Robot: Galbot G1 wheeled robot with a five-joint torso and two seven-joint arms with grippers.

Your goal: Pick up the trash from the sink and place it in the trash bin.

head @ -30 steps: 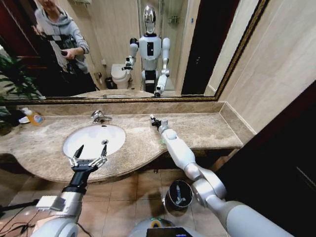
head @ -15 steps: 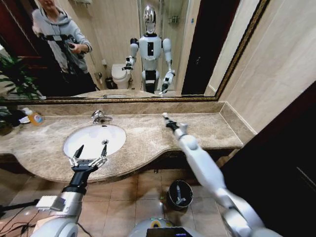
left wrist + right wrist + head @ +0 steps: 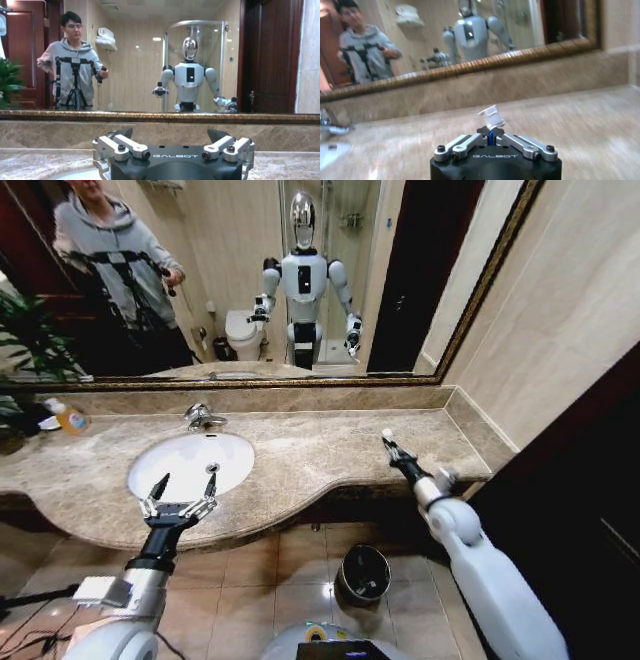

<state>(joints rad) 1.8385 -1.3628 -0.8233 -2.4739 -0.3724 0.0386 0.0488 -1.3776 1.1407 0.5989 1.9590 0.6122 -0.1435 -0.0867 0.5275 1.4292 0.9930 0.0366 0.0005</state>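
Two claws in our count. Right claw [image 3: 490,144]: clamped on a white-and-blue tube [image 3: 491,119], above the marble surface [image 3: 300,455] near its right edge. We judge it light and soft; pinch mid-body. Trash bin [image 3: 363,574]: floor below, open room. Left claw [image 3: 181,498]: spread, empty, beside the sink [image 3: 190,463].

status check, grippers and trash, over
Right gripper shut on a white trash piece, over the counter. Left gripper open at the sink. Bin on floor, path open.
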